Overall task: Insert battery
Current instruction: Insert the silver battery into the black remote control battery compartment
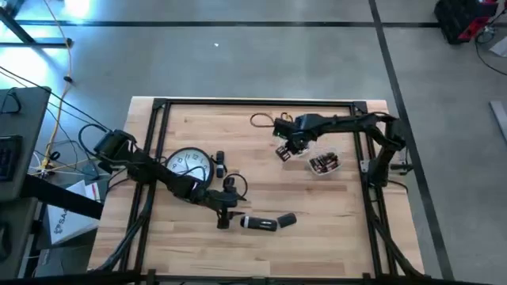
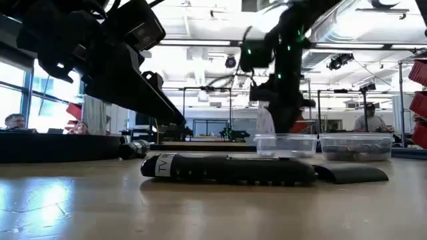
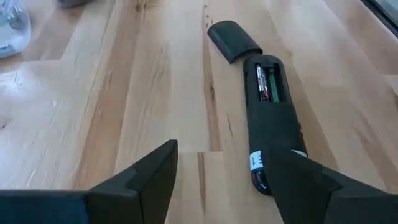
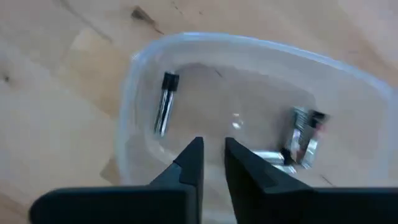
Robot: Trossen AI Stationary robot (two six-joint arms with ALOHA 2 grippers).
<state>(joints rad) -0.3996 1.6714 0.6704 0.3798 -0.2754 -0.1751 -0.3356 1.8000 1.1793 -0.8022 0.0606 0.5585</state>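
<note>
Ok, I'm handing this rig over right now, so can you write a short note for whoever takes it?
Left gripper: open, empty, low beside the remote's end.
Right gripper: nearly shut, empty, over the tub holding loose batteries.
Remote lies back-up on the table, cover off beside it. Batteries show in the compartment; whether it is full is unclear.
Left: check the fill, add a battery if needed, refit the cover.
</note>
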